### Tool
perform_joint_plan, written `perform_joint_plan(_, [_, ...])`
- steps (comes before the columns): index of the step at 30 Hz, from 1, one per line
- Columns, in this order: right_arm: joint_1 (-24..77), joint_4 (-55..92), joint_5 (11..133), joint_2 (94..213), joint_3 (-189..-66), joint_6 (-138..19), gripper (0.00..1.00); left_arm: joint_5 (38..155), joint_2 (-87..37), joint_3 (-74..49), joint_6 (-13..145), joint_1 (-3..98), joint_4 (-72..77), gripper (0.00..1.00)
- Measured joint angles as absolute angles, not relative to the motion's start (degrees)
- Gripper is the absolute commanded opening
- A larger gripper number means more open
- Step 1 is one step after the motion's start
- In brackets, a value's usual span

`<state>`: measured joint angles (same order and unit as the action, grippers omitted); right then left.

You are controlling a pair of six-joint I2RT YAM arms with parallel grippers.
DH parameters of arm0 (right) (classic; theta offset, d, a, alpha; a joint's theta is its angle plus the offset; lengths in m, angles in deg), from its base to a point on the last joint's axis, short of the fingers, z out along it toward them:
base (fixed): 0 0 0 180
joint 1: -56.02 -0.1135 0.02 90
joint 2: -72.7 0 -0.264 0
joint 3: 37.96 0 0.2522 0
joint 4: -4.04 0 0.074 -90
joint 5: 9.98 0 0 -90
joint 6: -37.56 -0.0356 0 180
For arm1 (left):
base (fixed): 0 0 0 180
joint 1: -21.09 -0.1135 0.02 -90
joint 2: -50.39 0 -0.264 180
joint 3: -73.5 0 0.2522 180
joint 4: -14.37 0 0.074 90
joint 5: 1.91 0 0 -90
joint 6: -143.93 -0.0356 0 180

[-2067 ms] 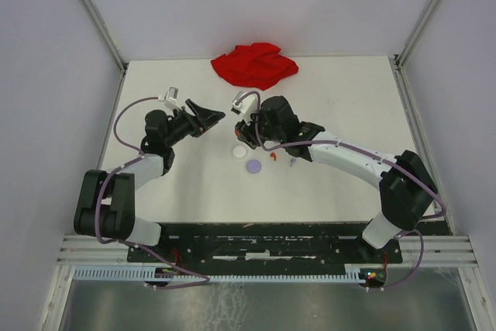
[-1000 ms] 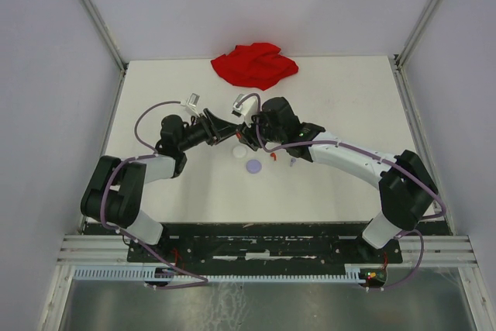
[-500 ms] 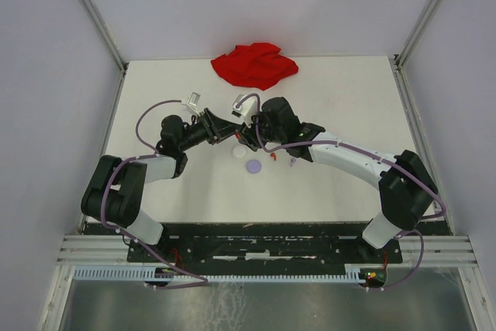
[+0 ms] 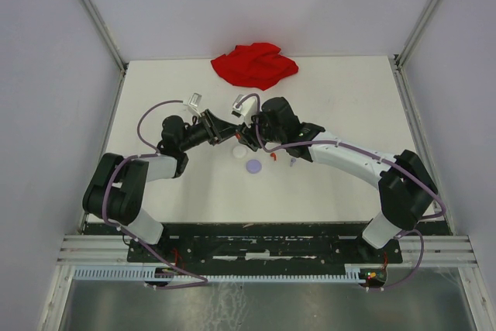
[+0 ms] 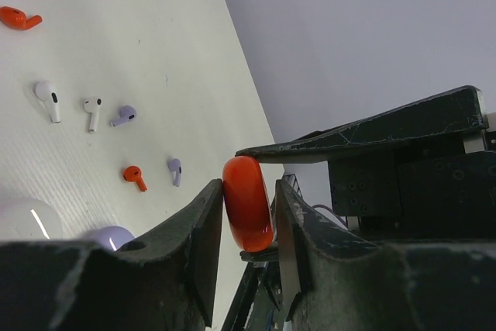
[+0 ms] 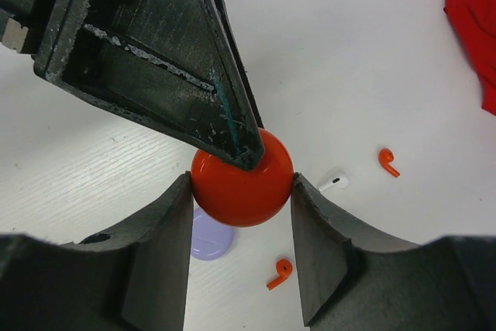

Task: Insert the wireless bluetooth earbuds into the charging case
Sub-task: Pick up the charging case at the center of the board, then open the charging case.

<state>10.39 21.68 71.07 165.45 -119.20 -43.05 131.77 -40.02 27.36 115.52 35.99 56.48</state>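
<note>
The right claw [image 6: 242, 186] is gripping the red case [image 6: 246, 195] by its rim; the left claw [image 5: 248, 189] is pinching its flat faces. The earbuds [image 5: 91, 112] are lying on the desk [image 5: 116, 36] below, nearer the right arm

The left tool [image 5: 248, 187] and the right tool [image 6: 241, 182] meet nose to nose mid-table, both clamped on the red case [image 5: 248, 208], as it passes from the right to the left. Just in front lie a white case [image 4: 239, 152], a lavender case [image 4: 253, 166] and scattered earbuds [image 5: 92, 112]. Beyond, the table [image 4: 349, 91] is free up to the red cloth [image 4: 254, 63].
</note>
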Motion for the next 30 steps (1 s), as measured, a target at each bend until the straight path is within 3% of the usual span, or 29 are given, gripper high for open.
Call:
perform_joint_plan(11, [10.4,21.7,71.1,165.4,-119.2,-42.5,0.23,131.7,-40.2,27.4,116.0,36.0,56.5,0.23])
perform_joint_plan(13, [10.4,21.7,71.1,165.4,-119.2,-42.5,0.33,131.7,-40.2,27.4,116.0,36.0,56.5,0.12])
perform_joint_plan(14, [10.4,21.7,71.1,165.4,-119.2,-42.5,0.44,131.7,-40.2,27.4,116.1,36.0,56.5,0.05])
perform_joint_plan(17, [10.4,21.7,71.2,165.4,-119.2,-42.5,0.74,131.6,-40.2,27.4,116.1,36.0,56.7,0.03])
perform_joint_plan(19, [10.4,21.7,71.4,165.4,-119.2,-42.9,0.84,131.7,-40.2,27.4,116.3,36.0,57.1,0.03])
perform_joint_plan(25, [10.7,21.1,72.3,165.1,-119.0,-45.1,0.99,131.7,-40.2,27.4,116.5,36.2,58.3,0.03])
perform_joint_plan(30, [11.4,20.7,75.6,160.2,-116.3,-50.8,0.99,131.4,-40.2,27.9,116.5,36.2,58.4,0.03])
